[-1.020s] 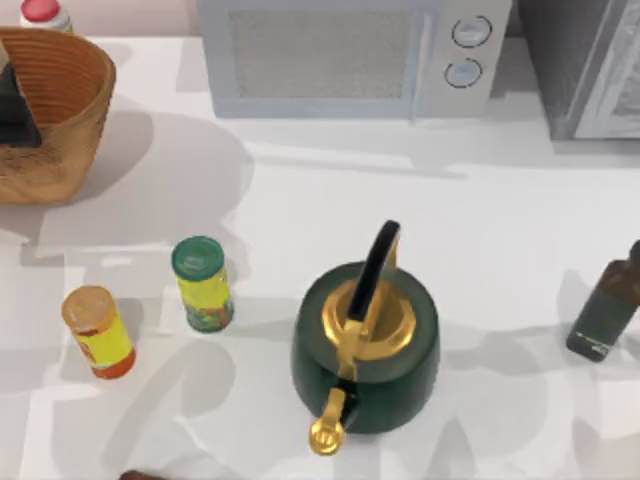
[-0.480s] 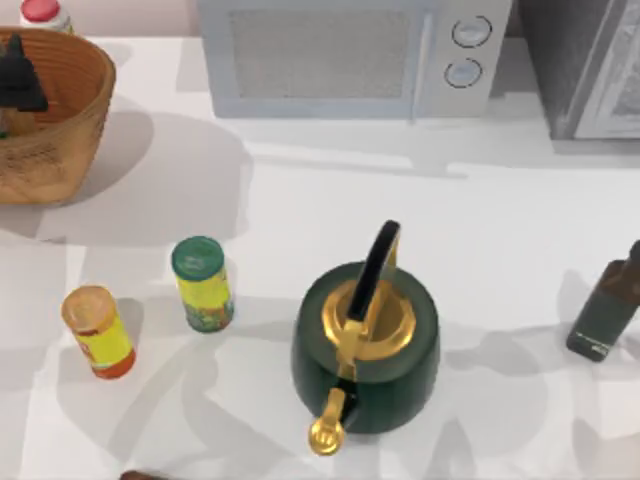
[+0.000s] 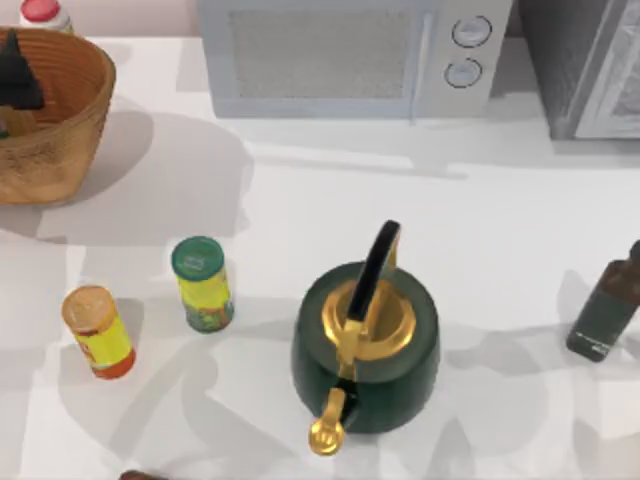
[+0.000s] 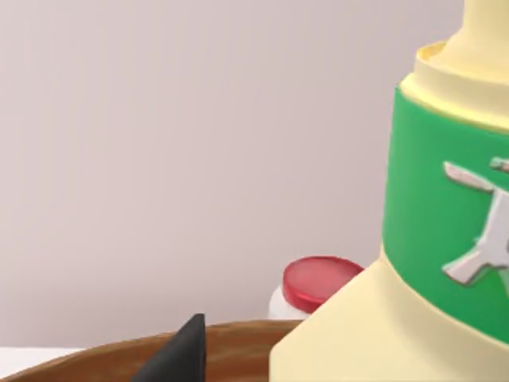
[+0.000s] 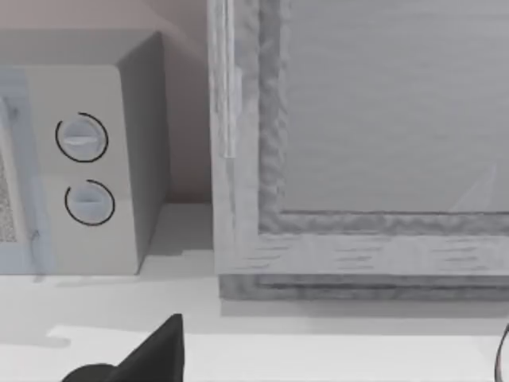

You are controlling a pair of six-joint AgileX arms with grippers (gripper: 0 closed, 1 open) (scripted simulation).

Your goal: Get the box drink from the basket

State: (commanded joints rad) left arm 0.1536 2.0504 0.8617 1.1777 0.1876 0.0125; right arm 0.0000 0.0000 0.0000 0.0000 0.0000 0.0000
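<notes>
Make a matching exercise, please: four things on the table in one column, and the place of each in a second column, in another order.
Things:
1. basket
2. kettle
3. microwave
4. dark bottle

Places (top view):
A. right edge of the table
B. back, in the middle
C. back left corner
D. front, near the middle

Pairs: 1-C, 2-D, 3-B, 4-A
</notes>
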